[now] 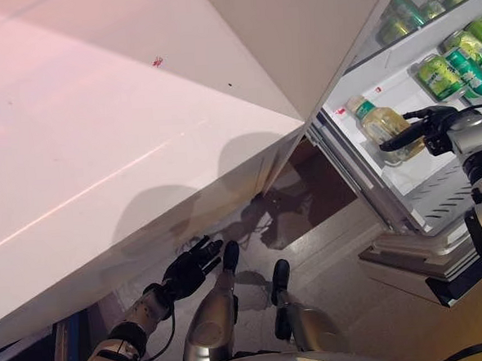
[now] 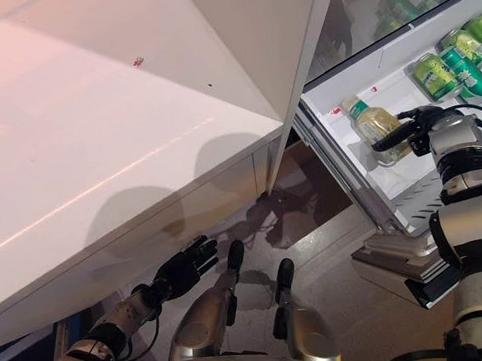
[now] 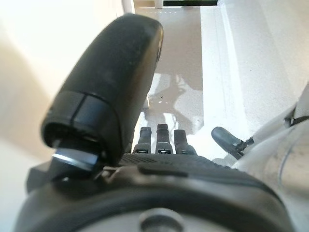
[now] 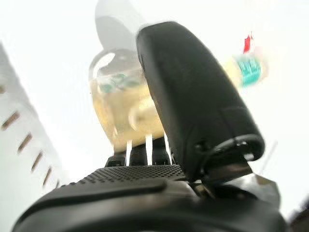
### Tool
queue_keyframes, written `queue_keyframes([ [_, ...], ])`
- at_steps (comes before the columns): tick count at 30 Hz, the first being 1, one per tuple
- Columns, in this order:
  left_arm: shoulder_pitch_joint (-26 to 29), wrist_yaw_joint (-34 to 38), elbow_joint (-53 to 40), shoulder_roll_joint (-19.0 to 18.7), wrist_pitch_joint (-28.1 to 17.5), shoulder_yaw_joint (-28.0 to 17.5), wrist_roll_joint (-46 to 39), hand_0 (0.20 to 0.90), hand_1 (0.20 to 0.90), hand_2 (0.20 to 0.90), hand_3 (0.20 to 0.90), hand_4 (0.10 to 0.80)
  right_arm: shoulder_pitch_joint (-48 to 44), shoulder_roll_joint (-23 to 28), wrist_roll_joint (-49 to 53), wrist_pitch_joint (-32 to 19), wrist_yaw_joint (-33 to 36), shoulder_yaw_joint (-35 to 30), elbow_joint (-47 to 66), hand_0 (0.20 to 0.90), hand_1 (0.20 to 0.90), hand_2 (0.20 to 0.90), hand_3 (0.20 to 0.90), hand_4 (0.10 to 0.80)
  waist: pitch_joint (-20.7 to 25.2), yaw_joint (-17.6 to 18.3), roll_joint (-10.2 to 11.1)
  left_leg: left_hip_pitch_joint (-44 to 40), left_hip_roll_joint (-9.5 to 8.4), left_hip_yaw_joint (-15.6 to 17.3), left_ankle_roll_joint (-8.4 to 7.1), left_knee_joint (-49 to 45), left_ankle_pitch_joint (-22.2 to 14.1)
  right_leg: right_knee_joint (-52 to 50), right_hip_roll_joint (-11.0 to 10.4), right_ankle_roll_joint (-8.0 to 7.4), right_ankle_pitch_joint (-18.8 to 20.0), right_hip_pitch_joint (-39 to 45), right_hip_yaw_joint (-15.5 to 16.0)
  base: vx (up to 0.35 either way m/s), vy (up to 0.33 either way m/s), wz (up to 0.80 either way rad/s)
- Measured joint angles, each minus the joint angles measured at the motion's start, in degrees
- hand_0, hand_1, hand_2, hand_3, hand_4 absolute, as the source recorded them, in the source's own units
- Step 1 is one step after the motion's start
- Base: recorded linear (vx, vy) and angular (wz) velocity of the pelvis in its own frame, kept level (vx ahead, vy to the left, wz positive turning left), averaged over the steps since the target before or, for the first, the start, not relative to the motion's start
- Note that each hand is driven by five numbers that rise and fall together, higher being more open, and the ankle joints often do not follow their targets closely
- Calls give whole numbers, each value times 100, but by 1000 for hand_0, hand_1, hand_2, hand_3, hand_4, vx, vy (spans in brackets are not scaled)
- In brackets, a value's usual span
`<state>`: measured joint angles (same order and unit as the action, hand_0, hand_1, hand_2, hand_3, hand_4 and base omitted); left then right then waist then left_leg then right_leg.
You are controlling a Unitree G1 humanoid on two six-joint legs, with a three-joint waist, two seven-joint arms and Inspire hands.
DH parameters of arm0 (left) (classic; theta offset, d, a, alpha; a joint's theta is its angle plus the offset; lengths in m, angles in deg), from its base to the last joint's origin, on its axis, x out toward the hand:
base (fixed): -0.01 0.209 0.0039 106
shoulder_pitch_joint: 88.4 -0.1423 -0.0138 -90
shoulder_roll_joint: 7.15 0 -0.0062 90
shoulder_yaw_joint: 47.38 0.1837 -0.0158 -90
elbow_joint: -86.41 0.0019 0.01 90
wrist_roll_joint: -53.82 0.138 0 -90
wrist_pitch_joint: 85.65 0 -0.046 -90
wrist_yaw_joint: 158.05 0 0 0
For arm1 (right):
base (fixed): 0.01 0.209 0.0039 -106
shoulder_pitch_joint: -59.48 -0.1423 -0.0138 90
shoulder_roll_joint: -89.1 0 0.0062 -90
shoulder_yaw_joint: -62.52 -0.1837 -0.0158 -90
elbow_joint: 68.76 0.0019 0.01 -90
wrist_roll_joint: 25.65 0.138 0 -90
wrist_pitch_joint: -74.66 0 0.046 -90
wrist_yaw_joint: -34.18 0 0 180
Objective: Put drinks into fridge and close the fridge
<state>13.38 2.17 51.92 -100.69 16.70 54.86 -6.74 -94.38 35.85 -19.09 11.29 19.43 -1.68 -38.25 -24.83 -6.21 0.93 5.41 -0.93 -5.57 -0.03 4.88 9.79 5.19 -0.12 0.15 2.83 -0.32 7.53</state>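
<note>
One clear plastic bottle of pale yellow drink with a white cap (image 1: pixel 381 123) is seen lying in a white fridge drawer (image 2: pixel 359 100), and the right hand (image 1: pixel 422 127) is laid against it. In the right wrist view its fingers (image 4: pixel 145 150) run straight beside the bottle with the thumb lifted off — nothing is clamped, so the hand reads as apart, touching or just about to let go. Several green drink cans (image 1: pixel 455 65) are lying on their sides behind, deeper in the open white drawer (image 1: pixel 389 196). The left hand (image 1: pixel 189 269) is held low beneath the large white counter (image 1: pixel 99 140), near the floor, with relaxed, spread fingers and nothing in it.

The step in hand is judged to be the placing of the bottle. To do it well, the bottle should be left lying on the drawer floor, then the hand drawn straight back clear of the drawer rim — only afterwards should the drawer be pushed shut.
</note>
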Motion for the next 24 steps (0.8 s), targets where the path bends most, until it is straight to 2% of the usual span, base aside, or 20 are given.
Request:
queue_keyframes([
  [5,-103,76,115,8,-2,-400,247,900,900,900,900,800,-727,776,-197,90,-467,506,380,900,900,900,900,800,59,82,213,-190,31,162,12,11,-50,1,5,-5,13,116,-190,60,64,-18],
  [9,-216,91,387,-55,4,-544,480,900,900,900,900,800,-1329,1303,-318,73,-554,849,955,900,900,900,900,800,285,210,538,-323,65,337,-4,12,-119,1,31,0,17,174,-361,63,87,-23],
  [11,-351,85,446,-81,-4,-564,562,900,900,900,900,800,-1474,1387,-309,-68,-520,931,1138,900,900,900,900,800,528,314,702,-374,80,426,-10,12,-167,2,35,1,16,184,-460,56,98,-26],
  [13,-469,67,576,-52,6,-572,669,900,900,900,900,800,-1681,1476,-247,-307,-362,1096,1337,900,900,900,900,800,796,415,776,-406,81,538,-4,13,-209,3,34,0,13,174,-569,90,116,-24],
  [17,-729,-5,717,45,-5,-581,767,900,900,900,900,800,-1570,1727,-51,-967,220,1065,1817,900,900,900,900,800,1316,562,745,-560,67,769,28,16,-312,4,10,-26,-4,229,-816,62,100,-31],
  [19,-827,-44,801,91,-12,-582,881,900,900,900,900,800,-1125,1854,-31,-1337,659,761,2051,900,900,900,900,800,1562,657,685,-632,53,836,50,17,-362,4,-11,-46,-22,271,-874,62,103,-18],
  [22,-1033,-53,887,229,-5,-589,966,900,900,900,900,800,101,1868,39,-1779,1413,-419,2556,900,900,900,900,800,1871,716,521,-723,23,988,56,18,-467,4,-25,-78,-46,287,-1032,68,67,-21],
  [23,-1122,-54,889,320,-4,-605,1032,900,900,900,900,800,1078,1842,206,-1986,1876,-1319,2949,900,900,900,900,800,1961,779,406,-776,-7,992,86,18,-488,3,-44,-105,-63,347,-1043,120,77,-16],
  [24,-1205,-56,890,382,-7,-657,1109,900,900,900,900,800,1709,1725,321,-2077,2168,-1846,3089,900,900,900,900,800,2015,826,321,-828,-24,1001,106,18,-513,3,-62,-125,-78,392,-1053,119,69,-8],
])
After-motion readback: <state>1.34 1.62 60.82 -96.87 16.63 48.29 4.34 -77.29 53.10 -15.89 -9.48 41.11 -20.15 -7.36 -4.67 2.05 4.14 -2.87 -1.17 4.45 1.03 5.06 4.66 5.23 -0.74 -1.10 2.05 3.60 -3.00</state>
